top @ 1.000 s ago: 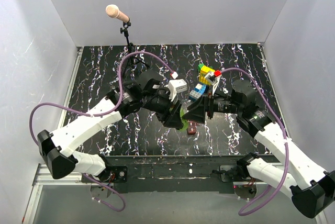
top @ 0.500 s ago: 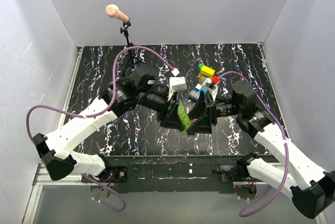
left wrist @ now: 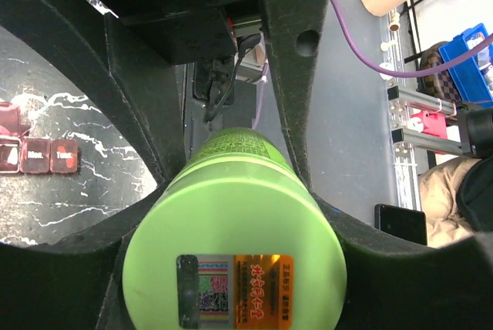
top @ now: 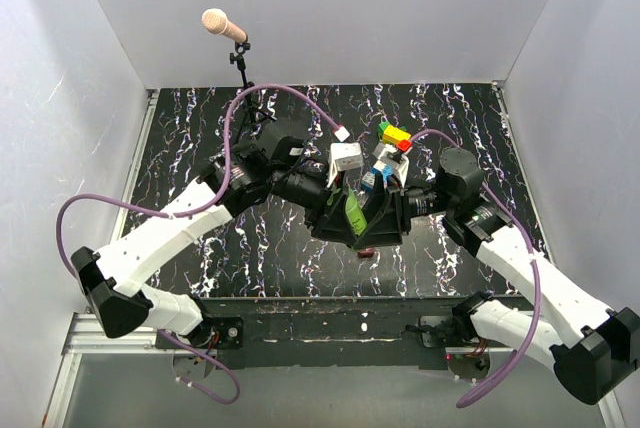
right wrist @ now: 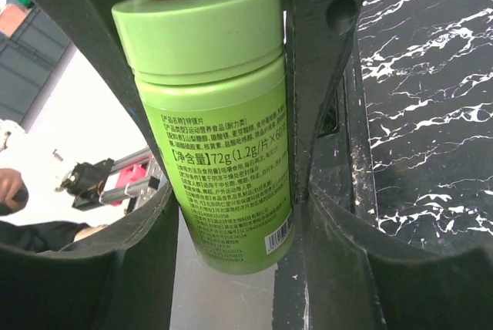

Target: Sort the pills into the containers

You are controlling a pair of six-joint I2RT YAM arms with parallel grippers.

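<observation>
The green bottle point(top: 352, 213) is held in the air between both grippers at the table's middle. My left gripper point(top: 338, 216) is shut on its capped end; the cap with its sticker point(left wrist: 231, 268) fills the left wrist view between my fingers. My right gripper point(top: 373, 220) is shut on the bottle's body point(right wrist: 223, 137), which stands between my fingers in the right wrist view with the lid at the far end. The dark red-brown box point(top: 367, 249) lies on the table just below the grippers; its compartments point(left wrist: 38, 154) show at the left of the left wrist view. No pills are visible.
A yellow-and-blue toy brick stack point(top: 389, 151) stands just behind the grippers. A microphone on a stand point(top: 225, 26) is at the back left. White walls close in the black marbled table point(top: 180, 148) on three sides.
My left gripper has lifted the green bottle slightly higher. My right gripper has moved slightly toward the front and closed around the bottle. The red-brown box stays below.
</observation>
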